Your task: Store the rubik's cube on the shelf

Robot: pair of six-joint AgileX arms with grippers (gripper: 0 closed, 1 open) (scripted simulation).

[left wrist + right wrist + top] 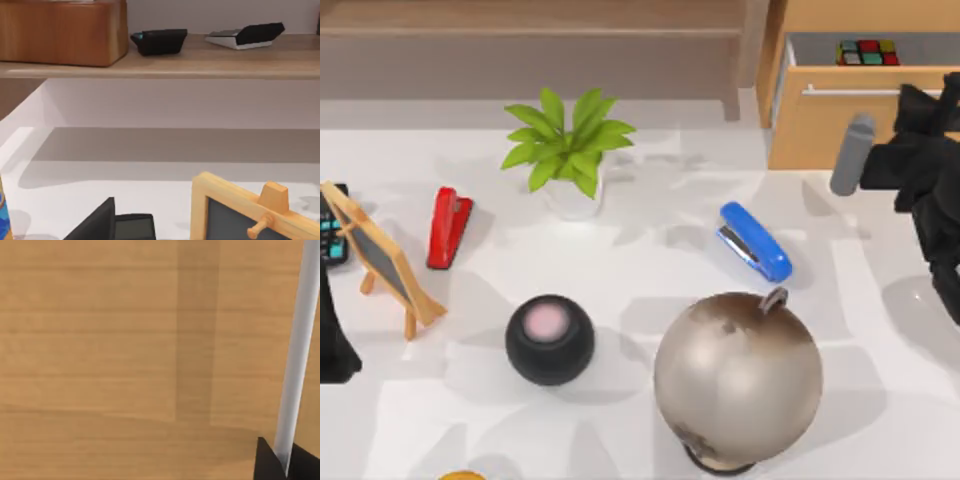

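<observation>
Shelf [530,35] runs along back of surface [650,270], left + centre. Drawer cabinet [820,130] at back right, just right of shelf post; drawer open w/ rubik's cube [867,52] inside. Right gripper [920,150] at drawer front, by handle [295,355]. Plant [570,150] in front of shelf, centre-left. Red stapler [448,228] left of plant; small chalkboard easel [380,258] + calculator [330,238] at far left edge. Blue stapler [755,242] right of plant. Speaker [549,340] front centre-left; globe [738,378] to its right, in front of blue stapler.
</observation>
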